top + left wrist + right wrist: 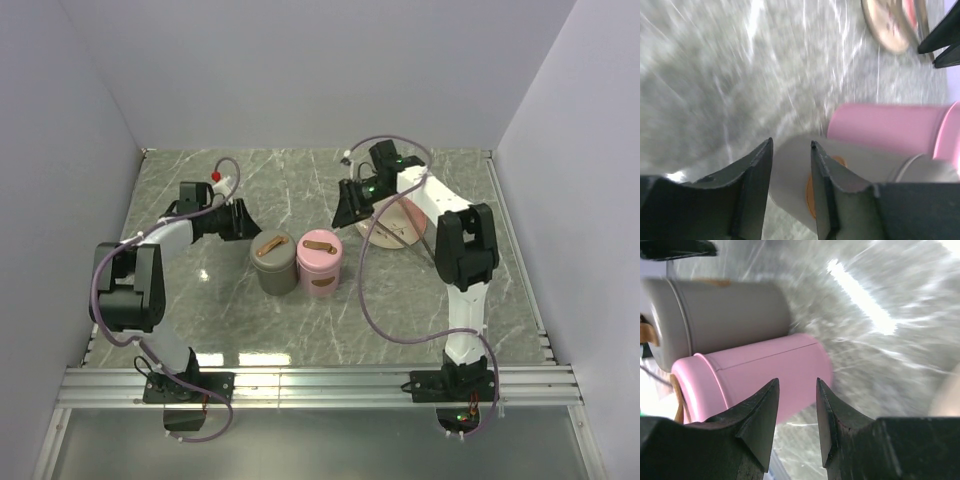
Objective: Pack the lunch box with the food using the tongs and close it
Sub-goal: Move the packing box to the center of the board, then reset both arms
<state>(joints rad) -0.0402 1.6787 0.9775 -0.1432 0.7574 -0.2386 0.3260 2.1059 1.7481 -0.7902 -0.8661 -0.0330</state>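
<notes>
**A:** How do the claws stand?

**B:** The left gripper (pixel 791 145) has its two fingers a little apart, and nothing is between them. It hangs low, just beside the grey canister (pixel 273 264), on that canister's left side. I cannot tell if it touches it.

**A:** And the other one?

**B:** The right gripper (pixel 797 384) is also partly open and holds nothing. It hangs over the table (pixel 300 330), at the left edge of the plate (pixel 395 236). The pink canister is near, in front of it.

**A:** So where is the lunch box?

**B:** The lunch box (pixel 320 264) stands upright in the middle of the table, between the two arms. It is close against the right side of the grey canister. Its lid (pixel 319 245) is on, with the brown strap across the top.
</notes>
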